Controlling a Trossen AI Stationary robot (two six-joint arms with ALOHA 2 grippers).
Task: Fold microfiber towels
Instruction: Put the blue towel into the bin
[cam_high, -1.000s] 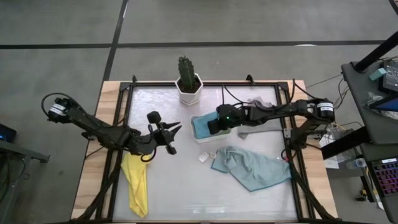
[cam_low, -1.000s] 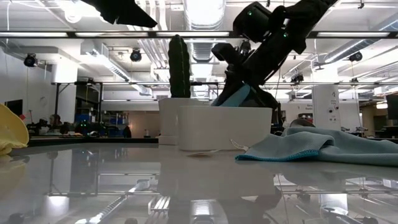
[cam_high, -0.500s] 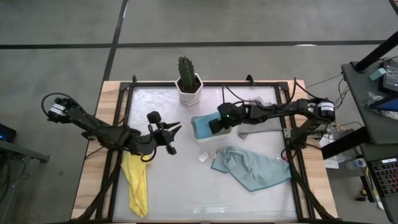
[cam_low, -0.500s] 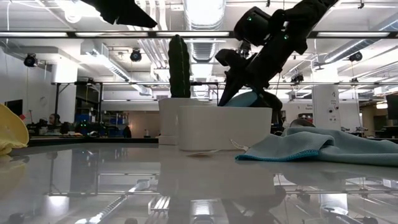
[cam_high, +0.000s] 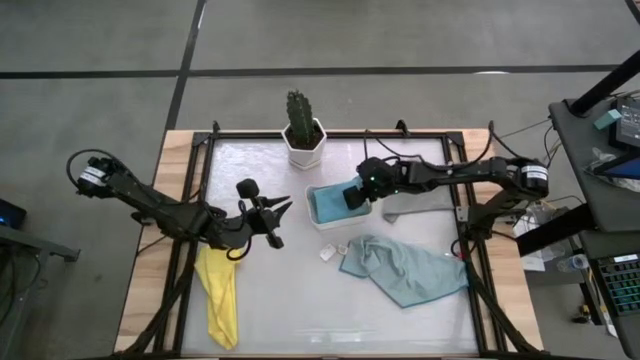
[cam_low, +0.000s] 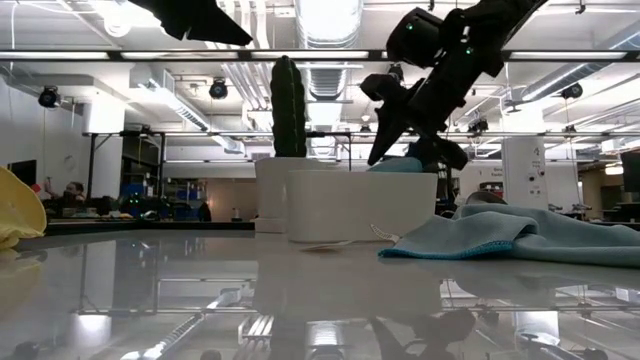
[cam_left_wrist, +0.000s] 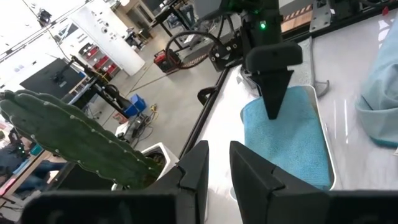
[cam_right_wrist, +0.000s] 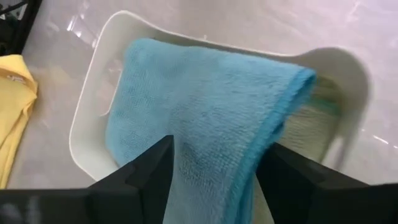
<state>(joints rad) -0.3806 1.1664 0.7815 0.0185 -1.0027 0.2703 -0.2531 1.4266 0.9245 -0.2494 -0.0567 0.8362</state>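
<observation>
Right under my right gripper (cam_right_wrist: 214, 180) lies the bright blue towel (cam_right_wrist: 205, 118), folded, inside the white tray (cam_right_wrist: 87, 118). Its fingers (cam_right_wrist: 140, 177) stand open on either side of the cloth, just above it, holding nothing. Beneath the blue one I can see a bit of olive green towel (cam_right_wrist: 323, 102).

Past the tray, on the table, the pale teal towel (cam_high: 405, 268) lies crumpled, not folded.

Farther off, my left gripper (cam_high: 268, 218) waits in the air, with the yellow towel (cam_high: 220, 295) lying on the table near it. Its fingers (cam_left_wrist: 196, 168) are almost together and hold nothing that I can see.

I think the blue towel could snag on a finger as I lift away and come unfolded. The tray could also get bumped and slide.

I cannot find a grey towel for sure. The yellow towel's far end stops just short of the table edge.
</observation>
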